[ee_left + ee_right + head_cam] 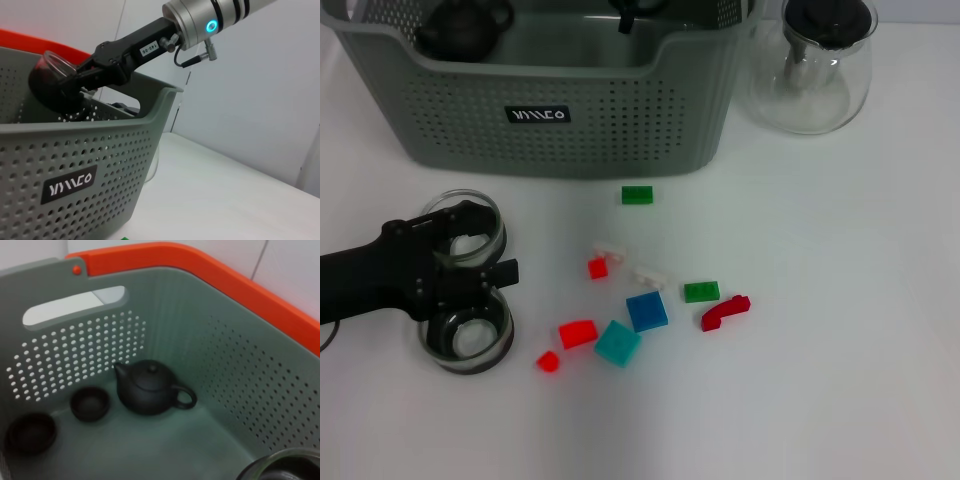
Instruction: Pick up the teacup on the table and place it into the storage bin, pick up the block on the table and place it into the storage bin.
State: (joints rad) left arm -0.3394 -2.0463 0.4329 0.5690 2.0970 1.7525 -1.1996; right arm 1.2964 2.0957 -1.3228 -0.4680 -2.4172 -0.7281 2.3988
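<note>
Left wrist view: my right claw [75, 80] grips a dark teacup [52, 85] over the storage bin [90, 165]; left claw's [470, 262] state unclear; blocks [646, 311] untouched.

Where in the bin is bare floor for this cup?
Bare storage bin floor lies between teapot and the wall its handle faces. Crowded: two dark cups by its spout. Right gripper holds the teacup above; left gripper at table glasses.

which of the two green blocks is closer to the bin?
The small green block lying alone just in front of the grey-green perforated storage bin. The other green block sits farther out, beside the dark red curved piece.
</note>
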